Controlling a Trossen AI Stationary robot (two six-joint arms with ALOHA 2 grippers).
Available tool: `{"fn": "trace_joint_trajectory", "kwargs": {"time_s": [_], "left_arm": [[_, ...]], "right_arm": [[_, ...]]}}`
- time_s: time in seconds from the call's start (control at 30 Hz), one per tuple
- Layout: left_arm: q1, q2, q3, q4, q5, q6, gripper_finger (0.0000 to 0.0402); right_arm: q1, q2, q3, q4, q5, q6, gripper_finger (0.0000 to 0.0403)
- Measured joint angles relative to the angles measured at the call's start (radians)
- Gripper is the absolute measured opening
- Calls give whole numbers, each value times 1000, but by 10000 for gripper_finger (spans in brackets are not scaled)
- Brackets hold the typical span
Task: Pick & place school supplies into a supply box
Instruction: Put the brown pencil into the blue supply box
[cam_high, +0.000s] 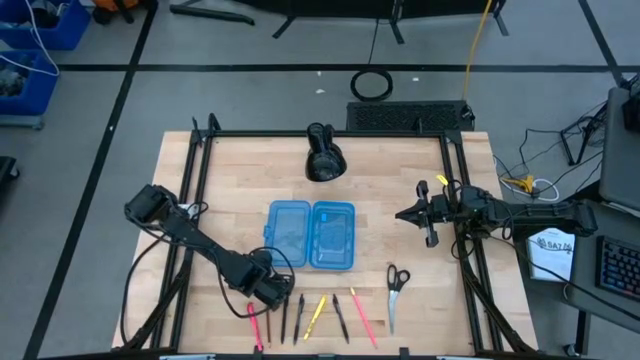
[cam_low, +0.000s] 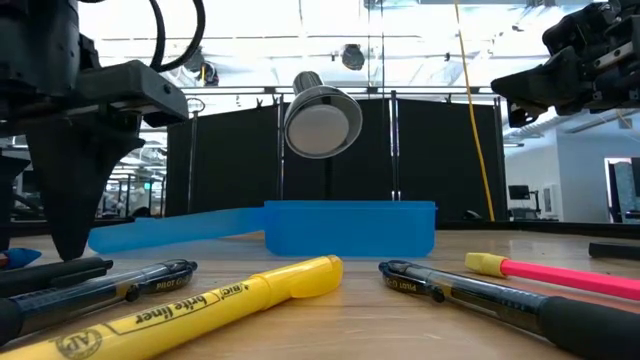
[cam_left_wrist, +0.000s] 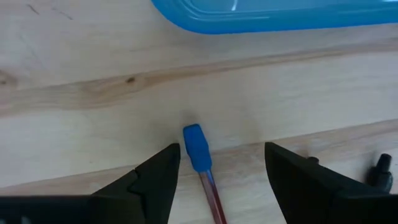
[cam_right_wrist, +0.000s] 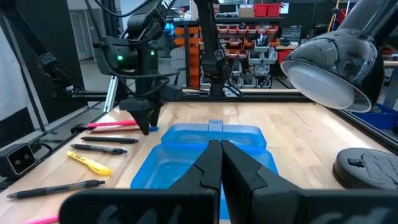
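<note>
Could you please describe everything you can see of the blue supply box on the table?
The supply box is a translucent light-blue plastic case, lying open and flat on the wooden table near its middle. Its two rectangular halves sit side by side, joined along a central hinge, both facing up. From the low view one half looks deeper, the other shallow and lid-like. It appears empty; nothing clearly shows inside. The pens lie on the table apart from it, and neither gripper touches it.
</note>
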Motion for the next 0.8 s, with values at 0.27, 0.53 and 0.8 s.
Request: {"fn": "trace_joint_trajectory", "kwargs": {"time_s": [0.27, 0.53, 0.8], "left_arm": [[0, 10, -2, -14, 25, 30, 155], [-2, 10, -2, -22, 20, 68, 71], [-11, 10, -2, -15, -36, 64, 24]], "right_arm": [[0, 0, 0, 11, 0, -5, 0], [0, 0, 0, 20, 0, -5, 0], [0, 0, 0, 20, 0, 4, 0]]}}
